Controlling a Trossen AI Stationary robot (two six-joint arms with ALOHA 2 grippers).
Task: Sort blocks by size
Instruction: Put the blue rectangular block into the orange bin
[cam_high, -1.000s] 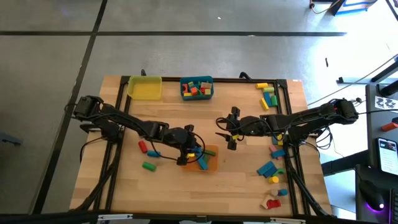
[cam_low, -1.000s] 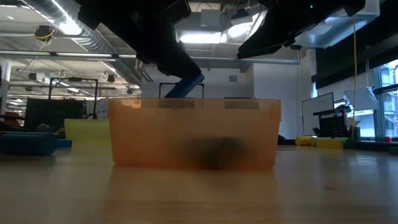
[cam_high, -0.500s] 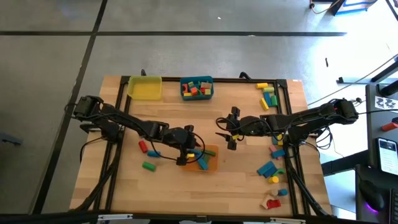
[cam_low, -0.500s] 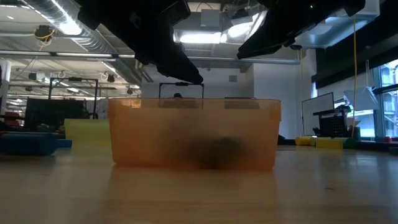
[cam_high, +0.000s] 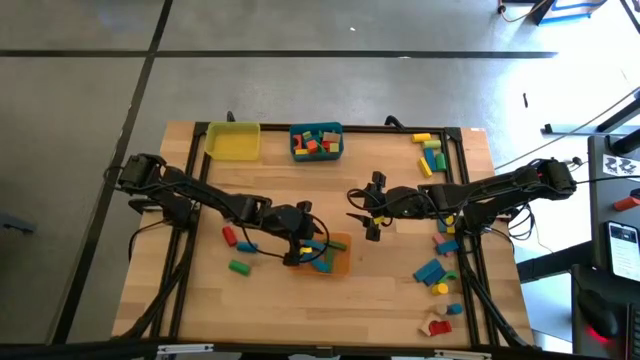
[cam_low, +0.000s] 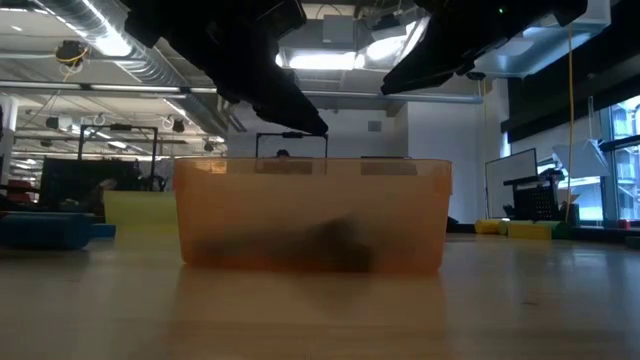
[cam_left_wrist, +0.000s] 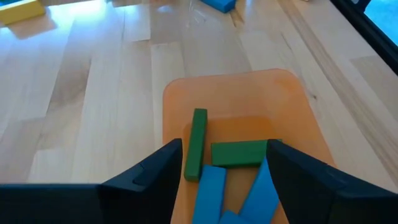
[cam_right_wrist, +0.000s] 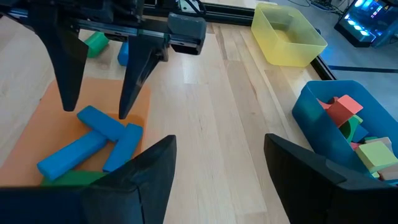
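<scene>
The orange bin (cam_high: 345, 246) sits near the table's middle. Two green blocks (cam_left_wrist: 239, 153) and several blue blocks (cam_right_wrist: 102, 122) lie flat on its floor. My left gripper (cam_high: 303, 247) hangs just above the bin's left end, open, with nothing between its fingers (cam_right_wrist: 68, 74). My right gripper (cam_high: 366, 213) hovers open to the right of the bin and a little beyond it, clear of everything. Other blocks lie loose on the table: a red one (cam_high: 229, 235), a blue one (cam_high: 246, 246) and a green one (cam_high: 238, 266) left of the bin.
At the far edge stand a yellow bin (cam_high: 233, 141) and a teal bin (cam_high: 316, 142) holding several blocks. More loose blocks lie along the right side (cam_high: 432, 155), (cam_high: 433, 272), (cam_high: 437, 322). Bare wood lies in front of the orange bin.
My left gripper has opened over the orange bin without moving. The blue block it held above the bin has dropped in and now lies among the others on the bin's floor.
</scene>
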